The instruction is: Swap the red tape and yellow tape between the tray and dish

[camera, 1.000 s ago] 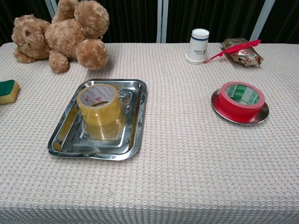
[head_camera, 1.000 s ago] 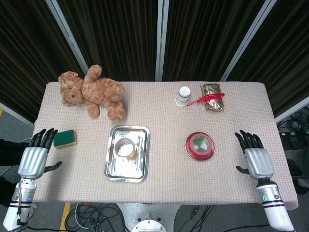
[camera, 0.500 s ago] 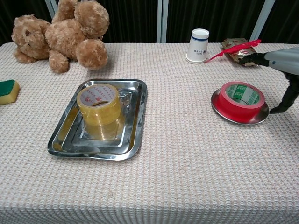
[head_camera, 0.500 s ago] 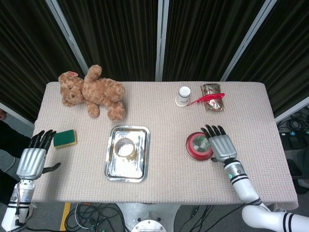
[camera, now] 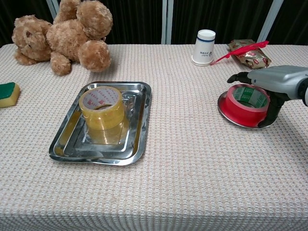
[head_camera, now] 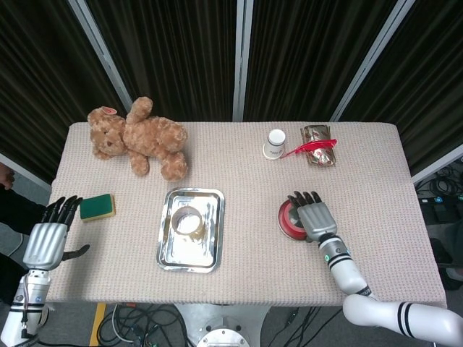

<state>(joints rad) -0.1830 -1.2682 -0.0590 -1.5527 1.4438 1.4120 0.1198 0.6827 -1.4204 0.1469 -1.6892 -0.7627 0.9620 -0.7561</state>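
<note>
The red tape (camera: 247, 102) lies flat in the round dish (camera: 228, 114), its hole facing straight up, so its axis stands upright and the roll shows no long side. On the table (head_camera: 239, 166), seen from the head view, the dish sits at about 4 o'clock from the centre. The right hand (head_camera: 311, 215) hovers over the right part of the roll, palm down, fingers (camera: 239, 77) stretched flat and pointing toward 12 o'clock across the top of the tape; the thumb hangs down at the dish's right rim. Whether any part of the hand touches the tape I cannot tell; it grips nothing and is spread wide.

The yellow tape (camera: 101, 107) lies flat too, hole up, in the far half of the steel tray (camera: 64, 144), whose long side runs from 12 to 6 o'clock; the tray sits at about 8 o'clock from the table's centre. The left hand (head_camera: 49, 235) hangs at the table's 8 o'clock edge, fingers spread and holding nothing, just beside a green and yellow sponge (head_camera: 97, 207).

A teddy bear (head_camera: 139, 136) lies at 10 o'clock. At 1 o'clock stand a paper cup (head_camera: 275, 143), a red feather (head_camera: 309, 147) and a foil packet (head_camera: 319, 135), close together
</note>
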